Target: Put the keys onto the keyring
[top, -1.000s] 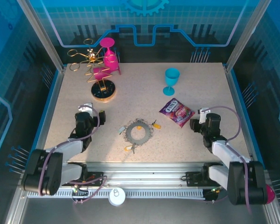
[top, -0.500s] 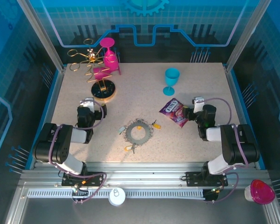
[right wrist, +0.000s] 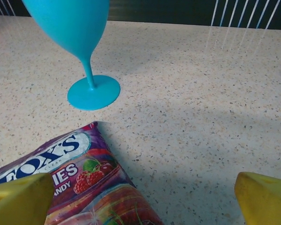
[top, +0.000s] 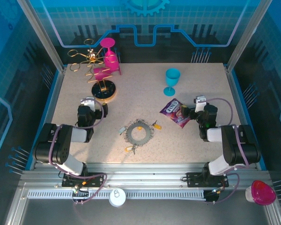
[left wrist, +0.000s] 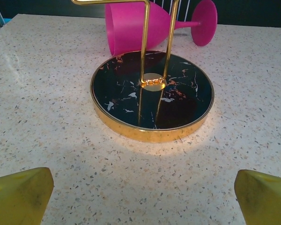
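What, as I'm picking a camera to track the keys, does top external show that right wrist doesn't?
Top external adds the keyring, the yellow-headed keys around it, the gold stand and pink goblets. Right wrist adds readable lettering on the purple packet and the right gripper's yellow fingertips up close. Both share the blue goblet, the packet and the table.

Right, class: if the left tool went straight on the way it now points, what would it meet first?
Most likely the black, gold-rimmed base of the gold wire stand, dead ahead of the open left tool, with bare table between. Height is unclear, so it may skim over it.
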`<action>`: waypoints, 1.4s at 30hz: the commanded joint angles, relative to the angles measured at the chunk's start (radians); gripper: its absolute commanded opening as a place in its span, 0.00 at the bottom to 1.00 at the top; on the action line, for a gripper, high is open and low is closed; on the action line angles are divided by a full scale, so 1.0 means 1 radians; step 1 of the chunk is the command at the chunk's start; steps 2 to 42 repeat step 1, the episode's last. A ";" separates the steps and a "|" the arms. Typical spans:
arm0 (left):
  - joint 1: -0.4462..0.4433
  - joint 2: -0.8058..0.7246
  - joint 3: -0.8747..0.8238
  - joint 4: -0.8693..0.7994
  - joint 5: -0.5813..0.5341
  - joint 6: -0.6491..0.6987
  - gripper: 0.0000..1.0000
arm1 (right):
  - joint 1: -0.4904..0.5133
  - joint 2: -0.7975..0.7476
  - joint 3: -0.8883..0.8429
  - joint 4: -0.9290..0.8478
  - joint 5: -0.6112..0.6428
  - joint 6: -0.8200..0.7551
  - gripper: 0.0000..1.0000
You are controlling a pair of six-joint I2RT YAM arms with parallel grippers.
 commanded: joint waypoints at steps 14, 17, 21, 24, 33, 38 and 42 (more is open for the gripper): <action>0.007 -0.003 0.014 0.005 0.033 0.001 0.99 | 0.015 0.005 0.000 0.045 0.032 -0.007 1.00; 0.007 -0.003 0.014 0.005 0.033 0.001 0.99 | 0.015 0.005 0.000 0.045 0.032 -0.007 1.00; 0.007 -0.003 0.014 0.005 0.033 0.001 0.99 | 0.015 0.005 0.000 0.045 0.032 -0.007 1.00; 0.007 -0.003 0.014 0.005 0.033 0.001 0.99 | 0.015 0.005 0.000 0.045 0.032 -0.007 1.00; 0.007 -0.003 0.014 0.005 0.033 0.001 0.99 | 0.015 0.005 0.000 0.045 0.032 -0.007 1.00; 0.007 -0.003 0.014 0.005 0.033 0.001 0.99 | 0.015 0.005 0.000 0.045 0.032 -0.007 1.00; 0.007 -0.003 0.014 0.005 0.033 0.001 0.99 | 0.015 0.005 0.000 0.045 0.032 -0.007 1.00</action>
